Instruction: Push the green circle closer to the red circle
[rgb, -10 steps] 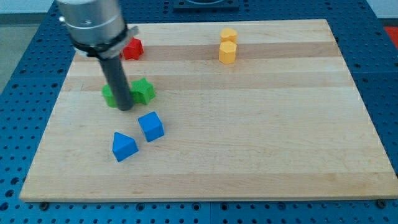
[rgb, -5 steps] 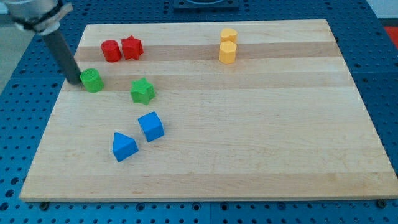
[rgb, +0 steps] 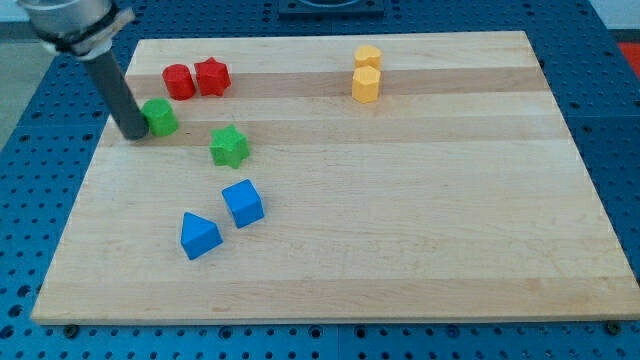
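Note:
The green circle (rgb: 160, 117) lies on the wooden board (rgb: 400, 200) at the view's upper left. The red circle (rgb: 179, 81) sits just above it and slightly to the right, a small gap away. My tip (rgb: 133, 134) rests on the board against the green circle's left side. The rod rises up and to the left out of the view.
A red star (rgb: 212, 76) touches the red circle's right side. A green star (rgb: 229, 146) lies to the lower right of the green circle. A blue cube (rgb: 243, 203) and a blue triangular block (rgb: 199, 235) lie below. Two yellow blocks (rgb: 366, 74) sit at top centre.
The green circle has moved from beside the green star out to the left, then up and right toward the red circle. My tip followed and now sits on its left.

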